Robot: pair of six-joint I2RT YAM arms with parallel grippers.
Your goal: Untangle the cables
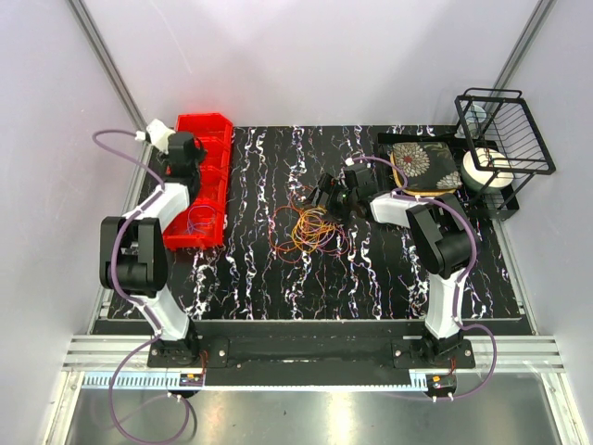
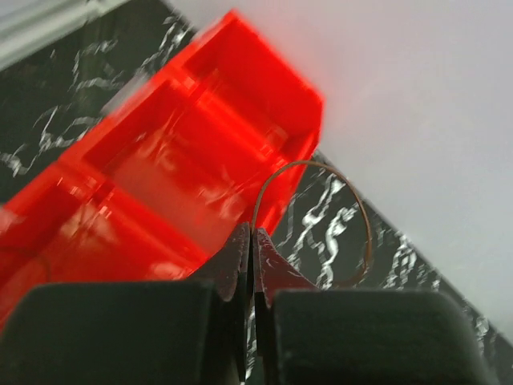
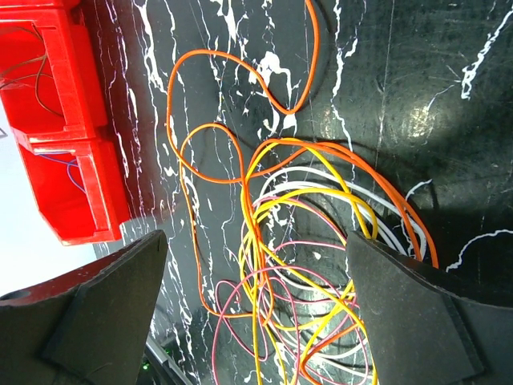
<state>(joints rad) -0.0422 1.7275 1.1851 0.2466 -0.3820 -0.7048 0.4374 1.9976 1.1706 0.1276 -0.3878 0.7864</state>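
The cables (image 1: 310, 232) lie in a tangle mid-table: orange, yellow, pink and white wire loops. In the right wrist view the cables (image 3: 304, 265) spread between my wide-open right gripper (image 3: 255, 241), which hovers just above them and holds nothing. It sits at the tangle's far right edge in the top view (image 1: 326, 195). My left gripper (image 2: 252, 233) is shut on a single thin brownish wire loop (image 2: 365, 233) that arcs up from its tips, held above the far end of the red bin (image 2: 160, 176). In the top view my left gripper (image 1: 185, 153) is over that bin (image 1: 215, 120).
The red bin's near compartment holds a few thin wires (image 1: 199, 221). At the back right stand a black wire basket (image 1: 505, 130), a flower-patterned box (image 1: 424, 167) and a white roll (image 1: 486, 169). White walls enclose the table.
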